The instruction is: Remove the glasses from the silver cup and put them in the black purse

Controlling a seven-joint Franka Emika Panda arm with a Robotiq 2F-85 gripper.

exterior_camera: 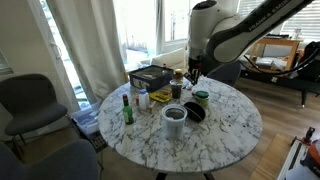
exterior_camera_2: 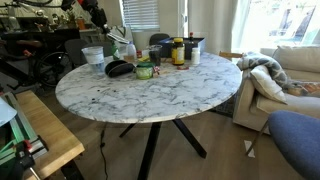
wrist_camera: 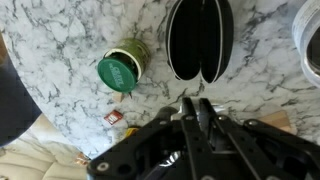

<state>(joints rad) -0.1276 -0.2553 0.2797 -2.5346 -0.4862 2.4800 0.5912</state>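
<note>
In the wrist view my gripper [wrist_camera: 194,101] is shut, with a thin, partly shiny shape between and behind the fingers that looks like the glasses. The black purse [wrist_camera: 200,38] lies open just beyond the fingertips, its inside dark. The silver cup [wrist_camera: 312,40] shows at the right edge. In both exterior views the gripper [exterior_camera: 193,76] [exterior_camera_2: 101,20] hangs above the table, over the cup [exterior_camera: 175,119] [exterior_camera_2: 93,57] and the purse [exterior_camera: 195,112] [exterior_camera_2: 120,68], which sit side by side.
A green-lidded jar [wrist_camera: 120,68] [exterior_camera: 201,98] stands next to the purse. A green bottle [exterior_camera: 127,108], small jars and a dark box [exterior_camera: 150,76] sit on the round marble table [exterior_camera: 225,130]. Chairs stand around it.
</note>
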